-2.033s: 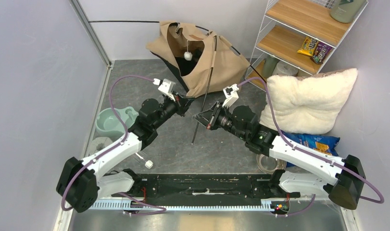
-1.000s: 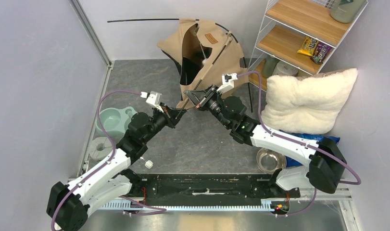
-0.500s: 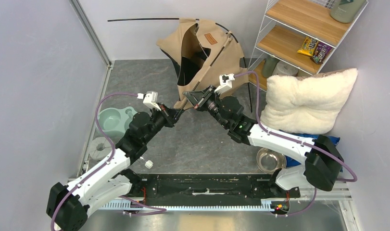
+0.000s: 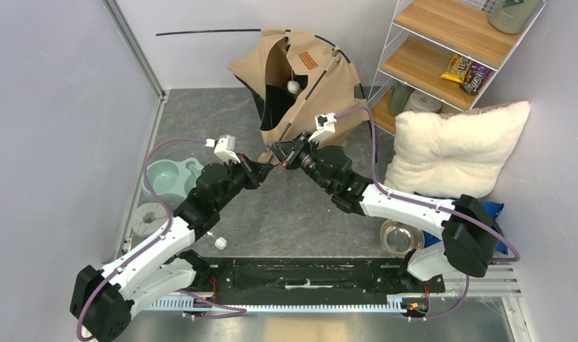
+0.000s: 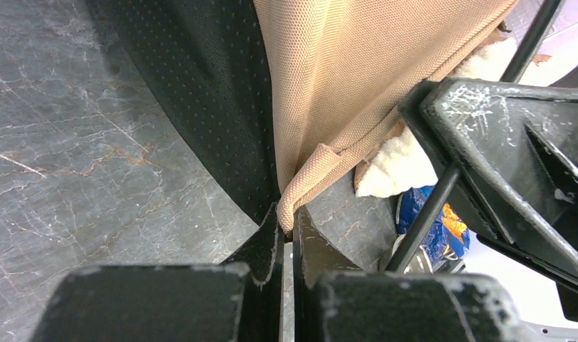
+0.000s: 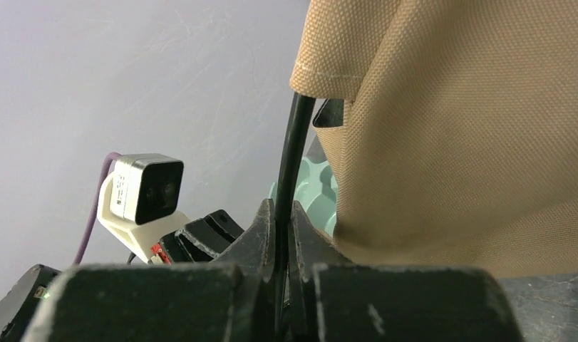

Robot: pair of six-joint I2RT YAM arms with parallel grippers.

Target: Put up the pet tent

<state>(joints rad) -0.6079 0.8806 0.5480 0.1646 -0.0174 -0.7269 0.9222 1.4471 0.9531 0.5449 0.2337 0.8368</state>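
Overhead, one pet tent (image 4: 321,75) stands at the far side of the desk (image 4: 293,214), beside the shelf (image 4: 442,64). Only the wrist views settle the two grips: left end effector (image 5: 287,217) pinched tight on its tan fabric edge, right end effector (image 6: 282,210) clamped on one black pole (image 6: 294,142).

pole (image 6: 294,142) running on past the right gripper (image 6: 284,211).

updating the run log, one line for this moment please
left gripper: shut on tent corner | right gripper: shut on pole | tent: partly up, sagging
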